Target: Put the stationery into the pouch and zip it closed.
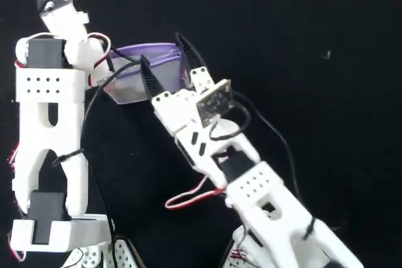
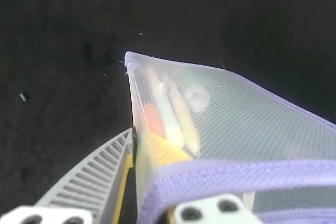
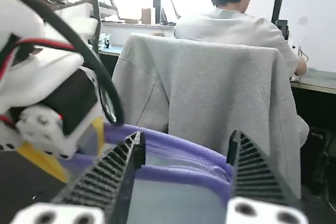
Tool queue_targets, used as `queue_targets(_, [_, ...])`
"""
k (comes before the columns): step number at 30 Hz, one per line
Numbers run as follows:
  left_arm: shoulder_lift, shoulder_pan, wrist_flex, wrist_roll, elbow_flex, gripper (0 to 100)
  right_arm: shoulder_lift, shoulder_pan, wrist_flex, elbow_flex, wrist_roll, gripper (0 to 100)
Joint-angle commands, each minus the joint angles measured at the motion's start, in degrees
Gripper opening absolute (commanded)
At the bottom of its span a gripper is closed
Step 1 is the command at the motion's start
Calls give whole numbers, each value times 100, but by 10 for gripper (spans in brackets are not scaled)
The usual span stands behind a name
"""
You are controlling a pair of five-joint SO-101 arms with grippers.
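Pouch [image 1: 146,70]: purple-edged mesh, at far-left part of table [image 1: 326,130], just to the right of L arm; resting or lifted, cannot tell. Stationery [image 2: 168,116] (pens, yellow and orange items) lies inside, so loading is judged done and the zip step is in hand. L gripper [image 2: 137,150] pinches the pouch at one end. R gripper [image 1: 161,49] is spread, fingers straddling the purple top edge, gripping nothing. Zip slider not identifiable.

Rec.: locate slider first, close R fingers on the tab only, draw it along the top edge w/ L grip firm so the mesh is taut.

Clearances: L arm's black cable [image 1: 95,86] hangs just beside the pouch, a snag risk. Open table lies to the R side. Far table edge is near behind the pouch.
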Motion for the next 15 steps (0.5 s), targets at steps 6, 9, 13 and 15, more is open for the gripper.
queue_targets(6, [44, -822, -387, -53, -4, 29, -1798, 774, 2444, -760, 26, 227])
queue_targets(9, [53, -866, -431, -53, 4, 29, -2035, 879, 3042, -813, 26, 229])
queue_targets(13, [53, -866, -440, -70, 75, 29, -2132, 905, 3991, -804, 26, 230])
queue_targets(15, [53, -866, -440, -79, 84, 29, -2123, 905, 4519, -787, 26, 230])
